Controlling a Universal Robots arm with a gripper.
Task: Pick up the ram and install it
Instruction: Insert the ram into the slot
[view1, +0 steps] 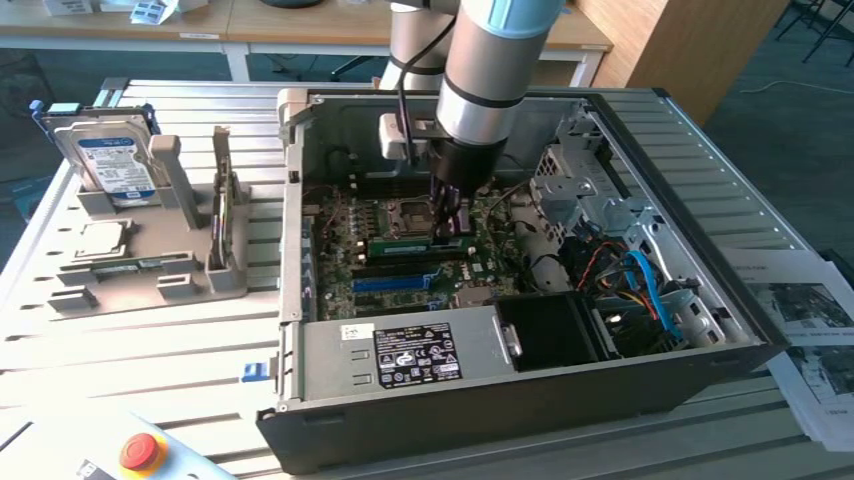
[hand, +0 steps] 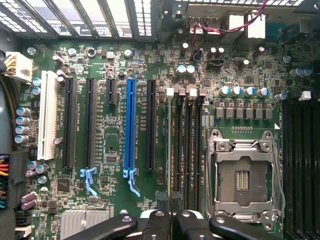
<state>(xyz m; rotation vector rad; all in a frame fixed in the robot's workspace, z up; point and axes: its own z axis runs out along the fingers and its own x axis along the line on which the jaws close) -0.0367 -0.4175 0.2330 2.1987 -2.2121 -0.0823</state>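
1. Slatted metal bench (view1: 160, 340) carries everything. At the exterior view's left, a grey fixture (view1: 127, 290) holds a hard drive (view1: 110, 165) upright, a square silver processor chip (view1: 104, 240) lying flat, and a thin board (view1: 222, 205) standing on edge. None of these concern you now.
2. Next comes the open computer case (view1: 534, 400), with the arm reaching down into it. Your hand (view1: 454, 235) sits low over the motherboard (hand: 115, 65). Its fingers are drawn close together, pinching the ram (view1: 400, 246) by its upper edge, as far as the exterior view tells.
3. The ram runs lengthwise along the memory slots (hand: 186, 145), just beside the empty processor socket (hand: 242, 175). You cannot tell whether its lower edge touches a slot or hangs just above it.
4. By my judgement the pick is done and you are in the install step. It calls for the stick level, lined up with one slot, and a straight press down. A tilted stick could bind.
5. Towards the exterior view's right, the blue cables (view1: 647, 285) lie well apart from your hand, and papers (view1: 814, 320) rest on the bench beyond the case.
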